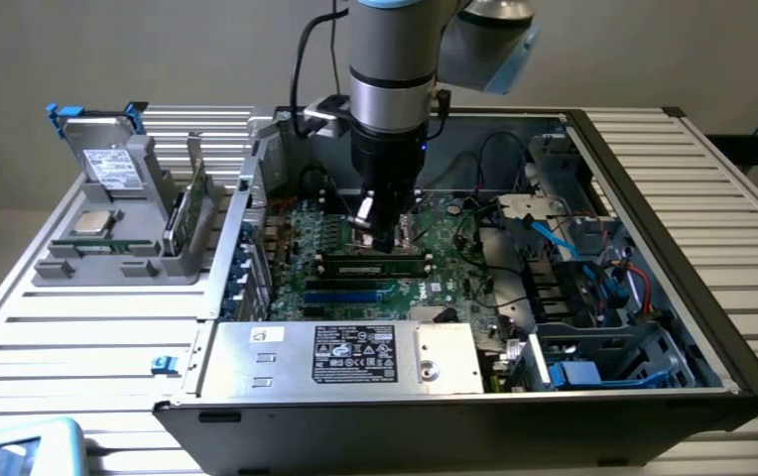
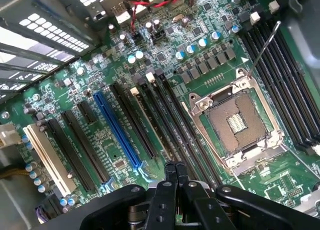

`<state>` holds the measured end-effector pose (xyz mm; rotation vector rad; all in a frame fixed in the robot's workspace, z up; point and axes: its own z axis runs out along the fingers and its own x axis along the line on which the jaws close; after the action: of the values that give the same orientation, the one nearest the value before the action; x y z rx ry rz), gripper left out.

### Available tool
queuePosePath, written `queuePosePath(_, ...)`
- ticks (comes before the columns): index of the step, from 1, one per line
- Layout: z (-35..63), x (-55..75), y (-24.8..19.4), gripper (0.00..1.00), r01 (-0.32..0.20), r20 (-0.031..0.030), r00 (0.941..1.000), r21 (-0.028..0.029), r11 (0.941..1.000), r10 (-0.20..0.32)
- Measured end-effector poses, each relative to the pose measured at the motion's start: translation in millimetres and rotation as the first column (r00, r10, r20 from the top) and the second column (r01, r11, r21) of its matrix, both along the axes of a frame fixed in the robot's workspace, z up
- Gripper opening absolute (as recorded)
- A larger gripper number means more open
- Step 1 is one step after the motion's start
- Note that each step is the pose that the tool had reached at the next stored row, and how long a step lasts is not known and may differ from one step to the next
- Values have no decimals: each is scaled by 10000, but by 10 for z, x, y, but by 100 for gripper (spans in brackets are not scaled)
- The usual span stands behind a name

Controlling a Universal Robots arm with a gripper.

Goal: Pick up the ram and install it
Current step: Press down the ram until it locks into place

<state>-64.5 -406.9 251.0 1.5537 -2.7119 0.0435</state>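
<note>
The ram (image 1: 376, 265), a long thin stick with black chips, stands edge-up in a motherboard slot inside the open computer case (image 1: 644, 213). My gripper (image 1: 382, 238) points down at the board with its tips just above and behind the ram; whether they touch it I cannot tell. In the wrist view the gripper (image 2: 175, 166) is shut, its two black fingers pressed together with nothing between them. It hangs over the long black memory slots (image 2: 192, 140) beside the empty CPU socket (image 2: 237, 122). A second green stick (image 1: 189, 213) stands upright in the grey holder (image 1: 154, 266) at the exterior view's left.
The holder also carries a boxy drive (image 1: 112, 167) and a square silver chip (image 1: 92, 222). A grey power supply (image 1: 352, 355) fills the case's near side. Cables and drive bays (image 1: 591, 288) crowd the case at the exterior view's right. A blue expansion slot (image 2: 119, 130) runs near the memory slots.
</note>
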Motion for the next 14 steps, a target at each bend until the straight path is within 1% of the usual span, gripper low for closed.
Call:
queuePosePath(3,0,0,0,11,465,0,9989,0,9989,-465)
queuePosePath(7,0,0,0,11,1089,0,9941,0,9941,-1089)
queuePosePath(10,0,0,0,11,1560,0,9878,1,9878,-1560)
queuePosePath(14,0,0,0,11,2170,0,9762,1,9762,-2170)
